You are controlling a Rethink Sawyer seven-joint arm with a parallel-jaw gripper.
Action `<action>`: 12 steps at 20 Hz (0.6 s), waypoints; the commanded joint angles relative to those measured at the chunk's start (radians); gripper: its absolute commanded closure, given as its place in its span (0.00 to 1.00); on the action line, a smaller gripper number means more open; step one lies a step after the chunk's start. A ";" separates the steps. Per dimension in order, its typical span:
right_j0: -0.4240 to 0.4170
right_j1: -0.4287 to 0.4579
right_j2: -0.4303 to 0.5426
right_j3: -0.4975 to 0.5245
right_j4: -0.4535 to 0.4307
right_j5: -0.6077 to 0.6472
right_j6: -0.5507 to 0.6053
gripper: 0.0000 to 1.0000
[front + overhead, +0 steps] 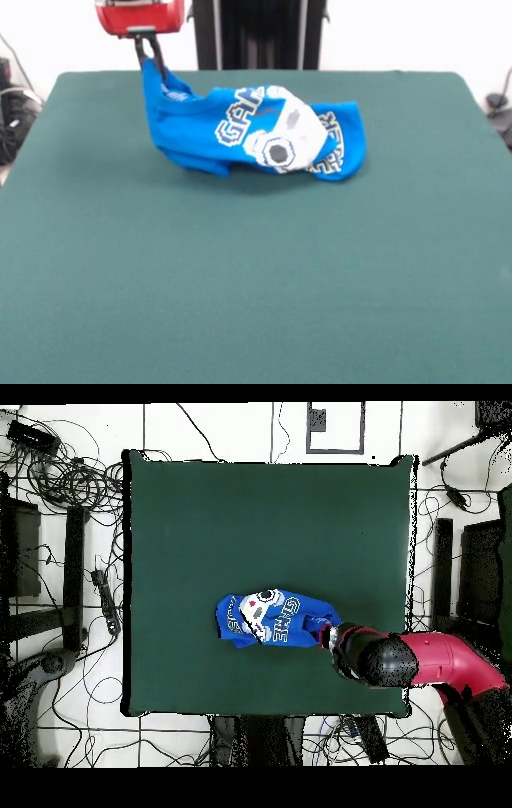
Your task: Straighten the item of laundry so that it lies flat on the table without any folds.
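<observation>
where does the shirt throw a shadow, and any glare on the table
Front view: a soft shadow lies on the table under the T-shirt's lifted lower edge; the felt shows no glare. Overhead view: the T-shirt casts almost no visible shadow; the table is evenly lit.

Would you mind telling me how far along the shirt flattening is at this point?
Nothing looks finished yet. The shirt is bunched and folded over, its print creased. In hand: the gripper has pinched one end and holds it lifted off the table, the rest trailing on the cloth. Left: pull it out, lay it flat, remove the folds.
</observation>
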 commanded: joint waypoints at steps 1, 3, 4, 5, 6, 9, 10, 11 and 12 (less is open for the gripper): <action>0.060 0.043 0.061 -0.022 -0.072 -0.002 -0.183 0.00; 0.066 0.037 0.052 -0.013 -0.085 -0.026 -0.155 0.00; 0.069 0.034 0.048 -0.009 -0.091 -0.038 -0.142 0.00; 0.087 0.022 0.026 -0.005 -0.103 -0.036 -0.107 0.00; 0.098 0.017 0.007 0.003 -0.102 -0.008 -0.088 0.00; 0.099 0.013 0.011 0.024 -0.085 0.005 -0.075 0.00; 0.100 0.001 0.018 0.028 -0.076 0.011 -0.077 0.00; 0.103 -0.009 0.021 0.035 -0.068 0.013 -0.071 0.00; 0.109 -0.019 0.021 0.044 -0.060 0.016 -0.063 0.00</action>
